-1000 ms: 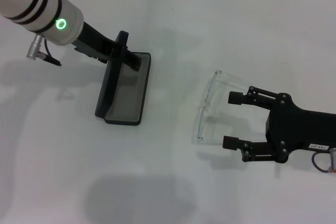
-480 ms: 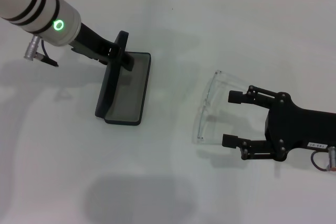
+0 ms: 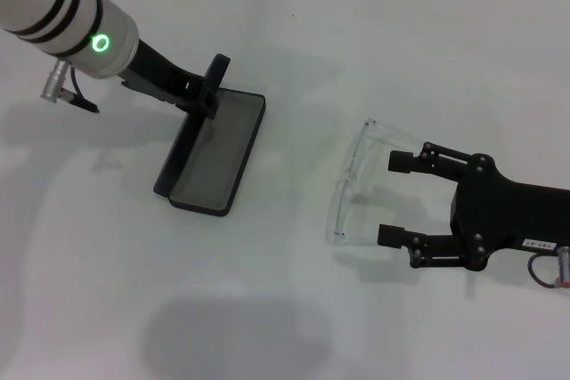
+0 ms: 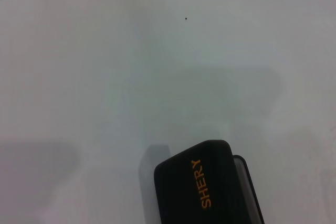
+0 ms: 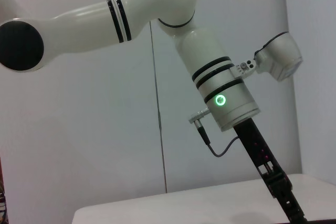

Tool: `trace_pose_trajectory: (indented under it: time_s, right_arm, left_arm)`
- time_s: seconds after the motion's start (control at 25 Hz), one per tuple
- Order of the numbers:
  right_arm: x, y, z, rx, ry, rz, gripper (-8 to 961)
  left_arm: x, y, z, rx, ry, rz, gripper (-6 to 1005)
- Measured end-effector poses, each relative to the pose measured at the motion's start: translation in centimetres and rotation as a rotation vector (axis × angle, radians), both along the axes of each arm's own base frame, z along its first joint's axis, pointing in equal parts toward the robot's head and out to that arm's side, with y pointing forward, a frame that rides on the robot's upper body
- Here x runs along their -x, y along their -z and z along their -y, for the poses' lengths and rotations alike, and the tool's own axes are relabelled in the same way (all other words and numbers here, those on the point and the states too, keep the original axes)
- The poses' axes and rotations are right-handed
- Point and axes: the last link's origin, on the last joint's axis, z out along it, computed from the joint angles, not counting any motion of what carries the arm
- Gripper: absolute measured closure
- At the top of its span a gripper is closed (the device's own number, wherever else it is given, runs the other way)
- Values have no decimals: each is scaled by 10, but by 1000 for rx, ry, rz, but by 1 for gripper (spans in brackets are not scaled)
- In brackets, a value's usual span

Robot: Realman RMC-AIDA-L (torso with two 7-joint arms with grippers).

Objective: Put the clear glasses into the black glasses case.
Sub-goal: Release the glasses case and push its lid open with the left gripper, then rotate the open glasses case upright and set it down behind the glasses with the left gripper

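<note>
Right gripper (image 3: 392, 198): black, matte, linkage-type fingers spread wide apart. Holds nothing. The two fingertips (image 3: 398, 163) point at the clear glasses (image 3: 354, 189) and hover well above the temple ends, without contact. Gripper body is well above the white table (image 3: 285, 309), on the right side of the scene.

Clear glasses: fully transparent plastic, one-piece curved lens, thin clear temples. They rest on the table with the lens side toward the case and the temples toward the right gripper. Edges read only as faint outlines and small dark dots at the hinges.

Left gripper (image 3: 207, 86): at the upper edge of the lid of the black glasses case (image 3: 212, 153), on the left side of the table. Dark fingers sit against the raised lid, apparently pinching it, but the grip itself is not resolved; finger state cannot be told. White arm segment with black bands and a green ring light behind it.

Black glasses case: matte black, rectangular, rounded corners. Open, lid tilted up and back on the side nearer the left arm, grey smooth lining of the tray exposed. Left wrist view shows the lid's outer face with orange lettering "SHERY". Case and glasses lie well apart, bare table between them.

Table surface: plain white, smooth, soft shadows of both arms.
</note>
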Motion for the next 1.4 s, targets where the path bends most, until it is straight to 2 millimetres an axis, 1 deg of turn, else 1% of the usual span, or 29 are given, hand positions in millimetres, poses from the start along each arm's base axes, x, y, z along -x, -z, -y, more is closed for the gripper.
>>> trace_pose_trajectory:
  time_s: [0.2, 0.6, 0.84, 1.16, 1.28, 1.4]
  right_arm:
    - [0, 1, 1, 5, -2, 2, 88]
    - [-1, -1, 2, -6, 12, -19, 88]
    - [-1, -1, 2, -4, 12, -20, 89]
    - [-2, -1, 3, -4, 18, -18, 89]
    - [-3, 0, 3, -2, 26, -20, 89]
    - [-4, 0, 3, -5, 26, -19, 89]
  left_arm:
    - [-1, 0, 0, 3, 15, -4, 686]
    - [-5, -3, -1, 2, 53, -11, 689]
    - [-10, -5, -2, 0, 86, -18, 745]
    - [-18, -4, -4, 20, 127, -31, 949]
    - [-24, -9, -5, 5, 157, -31, 924]
    - [-30, -14, -1, -8, 214, -27, 898]
